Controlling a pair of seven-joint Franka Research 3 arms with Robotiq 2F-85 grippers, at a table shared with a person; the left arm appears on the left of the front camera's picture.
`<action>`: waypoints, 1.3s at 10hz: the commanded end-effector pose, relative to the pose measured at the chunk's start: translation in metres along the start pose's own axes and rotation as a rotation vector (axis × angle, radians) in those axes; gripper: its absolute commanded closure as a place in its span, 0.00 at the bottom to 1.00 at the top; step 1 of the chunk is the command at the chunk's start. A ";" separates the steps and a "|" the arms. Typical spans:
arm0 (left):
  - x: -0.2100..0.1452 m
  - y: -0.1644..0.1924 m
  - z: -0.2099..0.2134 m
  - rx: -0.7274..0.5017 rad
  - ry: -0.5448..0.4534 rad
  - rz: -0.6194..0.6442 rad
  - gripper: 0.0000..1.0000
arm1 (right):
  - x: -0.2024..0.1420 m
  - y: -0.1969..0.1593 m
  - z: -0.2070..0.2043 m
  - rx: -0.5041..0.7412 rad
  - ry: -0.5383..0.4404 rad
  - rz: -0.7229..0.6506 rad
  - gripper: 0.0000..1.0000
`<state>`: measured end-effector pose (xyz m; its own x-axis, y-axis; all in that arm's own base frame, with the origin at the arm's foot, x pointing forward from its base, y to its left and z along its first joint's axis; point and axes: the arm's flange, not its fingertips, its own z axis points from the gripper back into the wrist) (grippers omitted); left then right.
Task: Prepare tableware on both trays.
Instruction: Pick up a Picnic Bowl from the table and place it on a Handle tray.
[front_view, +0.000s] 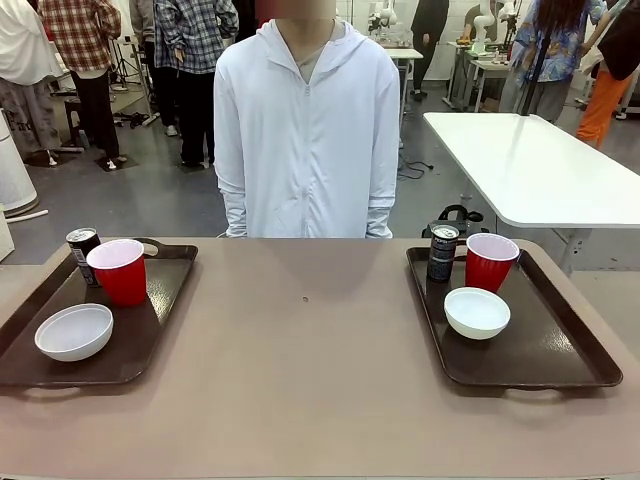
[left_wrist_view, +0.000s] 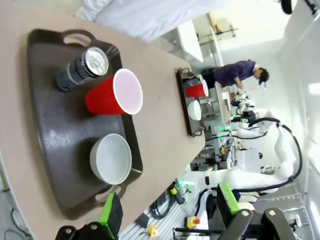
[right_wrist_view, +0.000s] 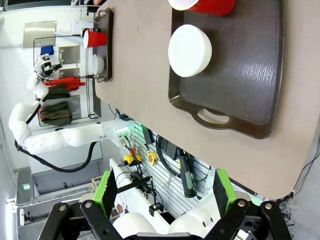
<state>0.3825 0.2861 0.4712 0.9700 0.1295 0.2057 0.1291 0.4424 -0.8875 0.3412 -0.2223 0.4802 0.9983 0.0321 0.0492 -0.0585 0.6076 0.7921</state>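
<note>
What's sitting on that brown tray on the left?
On the left tray stand a red cup, a white bowl and a black can. The cup partly hides the can.

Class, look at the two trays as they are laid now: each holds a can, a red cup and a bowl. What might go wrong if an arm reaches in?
1. On the left tray, the can stands right behind the red cup; open fingers reaching for one may knock the other over.
2. On the right tray, can and cup stand equally close.
3. The left bowl sits near the tray's rim; a push may slide it against that rim.
</note>
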 end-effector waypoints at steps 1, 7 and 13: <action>-0.001 0.003 -0.008 -0.003 0.003 0.000 0.00 | -0.003 0.000 -0.003 0.015 -0.009 0.018 0.00; -0.001 0.003 -0.008 -0.003 0.003 0.000 0.00 | -0.003 0.000 -0.003 0.015 -0.009 0.018 0.00; -0.001 0.003 -0.008 -0.003 0.003 0.000 0.00 | -0.003 0.000 -0.003 0.015 -0.009 0.018 0.00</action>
<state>0.3850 0.2809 0.4663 0.9736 0.1195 0.1946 0.1248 0.4353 -0.8916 0.3412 -0.2223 0.4802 0.9983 0.0322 0.0491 -0.0586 0.6076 0.7920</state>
